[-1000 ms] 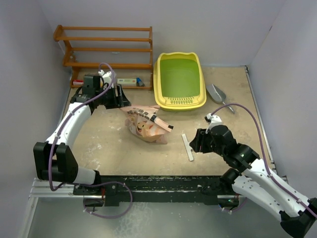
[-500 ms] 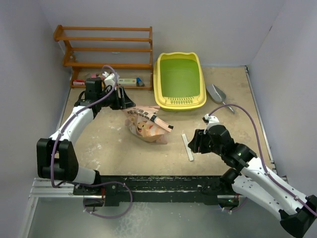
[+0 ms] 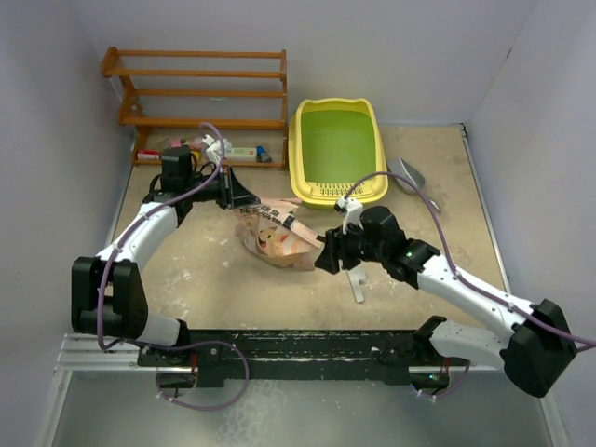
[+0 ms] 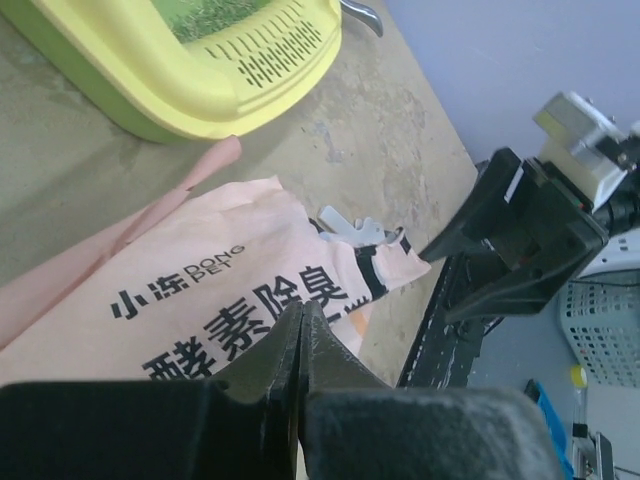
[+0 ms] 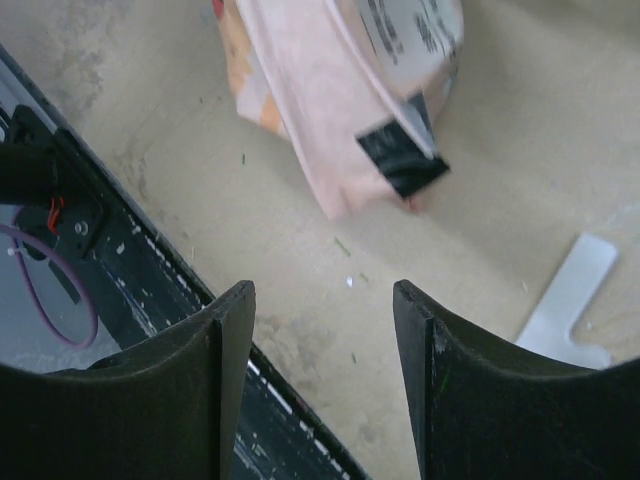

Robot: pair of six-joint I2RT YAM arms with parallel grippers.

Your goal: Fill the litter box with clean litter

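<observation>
Bag-grab step: your left gripper (image 3: 239, 197) is pinched shut on the bag (image 3: 276, 238); right gripper (image 3: 324, 258) gapes beside its taped corner. Next, clamp there, lift toward litter box (image 3: 337, 193).

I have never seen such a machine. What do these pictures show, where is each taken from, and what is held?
Two robot arms stand at a table's near edge. One picture looks down from above; the other two come from cameras on each wrist. On it lie a yellow litter box with a green basin, a pink bag, a grey scoop and a white strip; a wooden rack stands behind. The left gripper is shut, apparently pinching the bag's edge. The right gripper hangs open near the bag's other end.
</observation>
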